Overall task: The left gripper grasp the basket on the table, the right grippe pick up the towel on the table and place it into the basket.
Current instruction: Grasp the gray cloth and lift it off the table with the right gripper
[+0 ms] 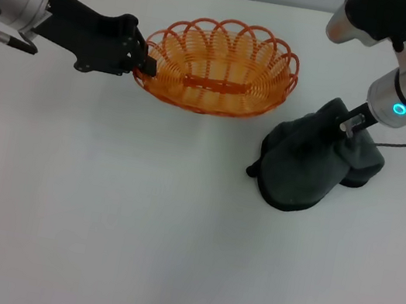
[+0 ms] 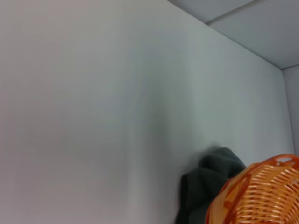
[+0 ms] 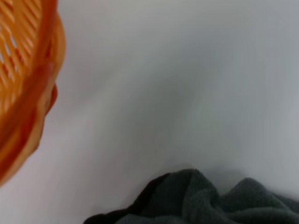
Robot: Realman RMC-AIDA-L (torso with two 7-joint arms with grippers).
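The whole lower half of the table [image 1: 131,249] lies open for passage. In the upper middle the basket [image 1: 221,69] blocks the way, with the left gripper [image 1: 146,63] closed on its left rim. The towel [image 1: 315,160] sits centre right under the right grippe [image 1: 349,124]; only a narrow gap separates it from the basket.

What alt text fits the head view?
The left pincer grips the rim of an empty orange wire basket above a white table. Beside the basket, the right pincer presses into a bunched charcoal towel.
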